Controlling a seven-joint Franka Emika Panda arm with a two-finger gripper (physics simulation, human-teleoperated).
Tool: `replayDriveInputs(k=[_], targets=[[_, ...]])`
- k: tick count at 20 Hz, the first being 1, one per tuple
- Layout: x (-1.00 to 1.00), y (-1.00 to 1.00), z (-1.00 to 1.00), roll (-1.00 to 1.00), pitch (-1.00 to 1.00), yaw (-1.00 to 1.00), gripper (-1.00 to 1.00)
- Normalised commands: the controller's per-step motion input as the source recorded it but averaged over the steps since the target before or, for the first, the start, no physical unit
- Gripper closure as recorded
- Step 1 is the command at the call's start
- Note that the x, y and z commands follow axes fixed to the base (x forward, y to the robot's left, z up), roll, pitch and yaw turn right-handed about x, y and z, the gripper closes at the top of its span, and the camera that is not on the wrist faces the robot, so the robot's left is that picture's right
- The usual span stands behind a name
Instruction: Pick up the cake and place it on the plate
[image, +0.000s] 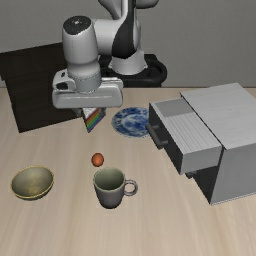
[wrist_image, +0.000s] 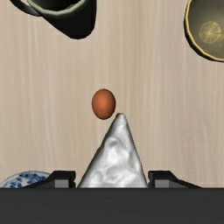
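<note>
You're working over a light wooden table (image: 60, 225), which is carrying everything. The biggest item on it is a grey box-shaped cabinet (image: 225, 135). It's sitting well off to the exterior view's right of the gripper, with a drawer-like front section sticking out toward the gripper's side. A dark rectangular box (image: 30, 85) is standing behind the gripper, toward the exterior view's left.

Your white-and-black two-finger gripper (image: 90, 112) is hanging low with fingers pointing down. It's clamping the triangular, white-frosted, rainbow-sided slice of cake (image: 93, 121). In the wrist view both fingertips (wrist_image: 63, 178) are pressing the wedge's wide end from two sides.

A round blue-and-white patterned plate (image: 130, 122) is lying just beside the gripper, to the exterior view's right. A grey-green ceramic mug (image: 112, 187) is standing forward of the gripper and well apart from it, its handle pointing to the exterior view's right. An olive-green round bowl (image: 32, 183) is sitting forward of the gripper and off to the exterior view's left, also well apart.

The cake is sitting directly under the gripper, between the fingers, with its tip pointing away from the palm. It's near the plate but not on it. You can't tell from here whether it's clearing the table. A small orange-brown ball (image: 97, 159) is lying just past the cake's tip, between gripper and mug, touching neither.
</note>
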Motion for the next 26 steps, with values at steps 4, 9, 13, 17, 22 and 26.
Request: replayDriveInputs(k=[4, 9, 13, 17, 22, 26], targets=[[-0.25, 0.75, 0.0, 0.0, 0.0, 0.0, 1.0], [-1.0, 0.0, 0.0, 0.0, 0.0, 0.0, 1.0], [-1.0, 0.0, 0.0, 0.0, 0.0, 0.0, 1.0], [0.0, 1.0, 0.0, 0.0, 0.0, 0.0, 1.0], [0.2, 0.4, -0.4, 0.0, 0.0, 0.0, 1.0], [0.0, 0.0, -0.25, 0.0, 0.0, 0.0, -1.0]])
